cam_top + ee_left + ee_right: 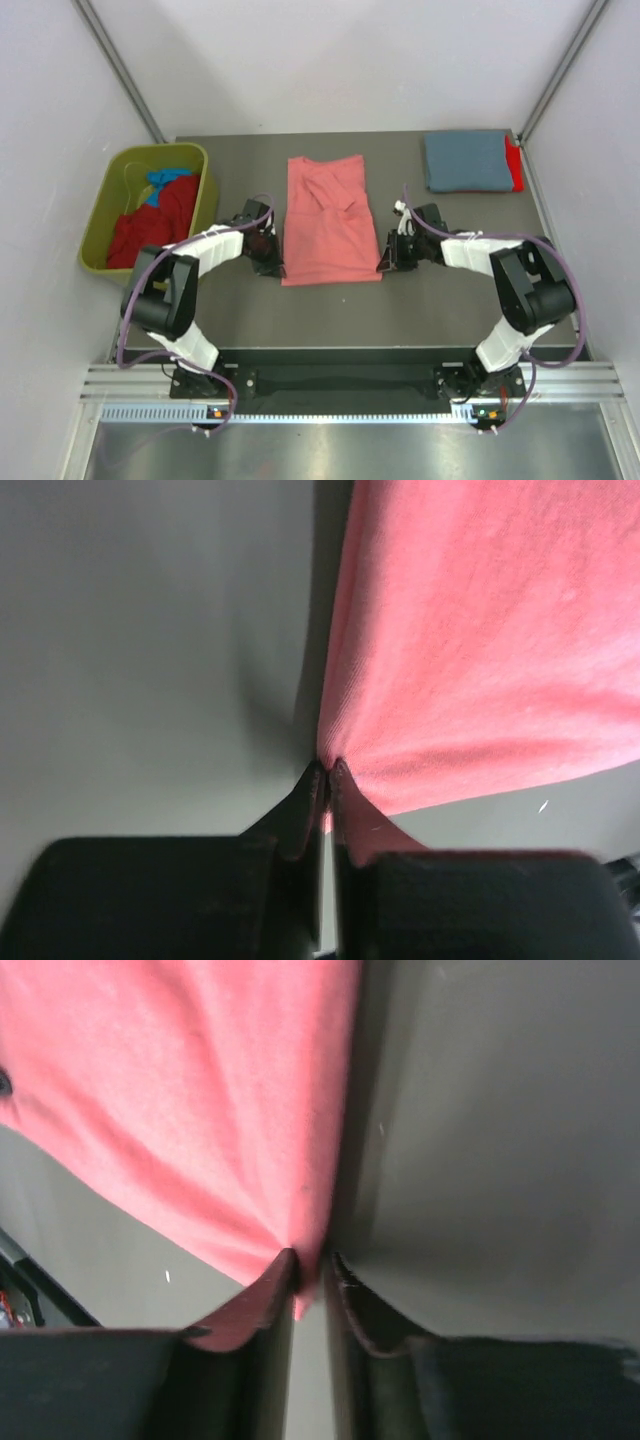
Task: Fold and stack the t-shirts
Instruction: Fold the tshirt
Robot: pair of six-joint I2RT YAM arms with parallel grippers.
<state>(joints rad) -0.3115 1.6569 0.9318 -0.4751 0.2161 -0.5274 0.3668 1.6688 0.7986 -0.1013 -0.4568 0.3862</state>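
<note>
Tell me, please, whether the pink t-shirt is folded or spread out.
Partly folded: the pink t-shirt lies as a long narrow strip, no sleeves sticking out, not yet folded crosswise.

The salmon-pink t-shirt point(330, 215) at the centre is soft matt cloth with a fine knit grain, creased in places. The table point(330, 320) under it is dark grey, smooth and matt. The olive-green bin point(108, 205) at left looks like smooth, faintly glossy plastic. The rail point(110, 385) along the bottom is ribbed bare metal.
</note>
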